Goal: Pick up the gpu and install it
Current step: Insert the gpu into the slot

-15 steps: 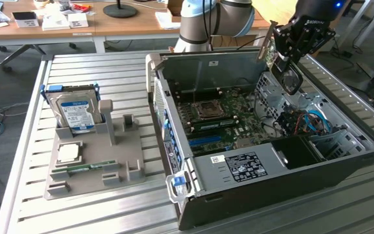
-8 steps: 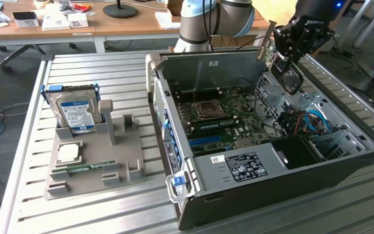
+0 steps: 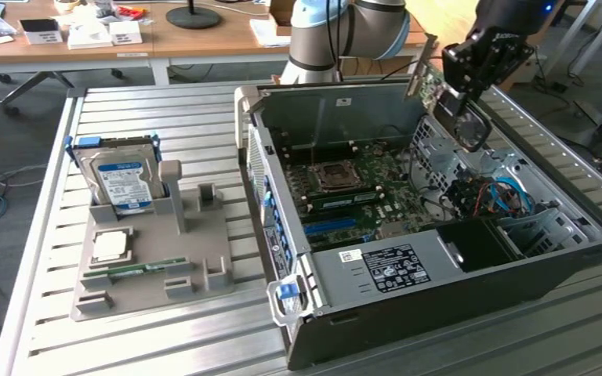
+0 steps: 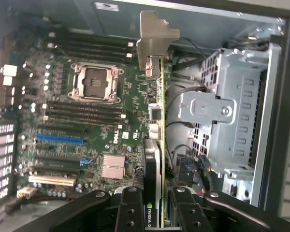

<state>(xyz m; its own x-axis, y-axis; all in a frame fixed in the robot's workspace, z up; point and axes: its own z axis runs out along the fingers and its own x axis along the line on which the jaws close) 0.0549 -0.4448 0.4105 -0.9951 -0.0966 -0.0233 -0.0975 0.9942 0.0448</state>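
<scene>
My gripper (image 3: 458, 88) hangs above the far right part of the open computer case (image 3: 280, 258), shut on the gpu (image 3: 470, 124). The card's silvery metal bracket (image 3: 425, 66) sticks out toward the case's back wall. In the wrist view the gpu (image 4: 160, 121) is seen edge-on, a thin green board with its bracket (image 4: 153, 41) at the far end. It is clamped between my black fingers (image 4: 130, 212), and my gripper (image 4: 157, 215) holds it clear above the motherboard (image 4: 87, 121), beside the metal drive cage (image 4: 222, 125).
The motherboard (image 3: 348, 188) lies in the case with an open CPU socket (image 4: 95, 82) and a blue slot (image 4: 60, 139). A power supply (image 3: 395, 270) fills the near corner. On the exterior view's left, a grey fixture (image 3: 150, 274) holds a hard drive (image 3: 123, 184), a CPU (image 3: 110, 247) and a RAM stick (image 3: 134, 270).
</scene>
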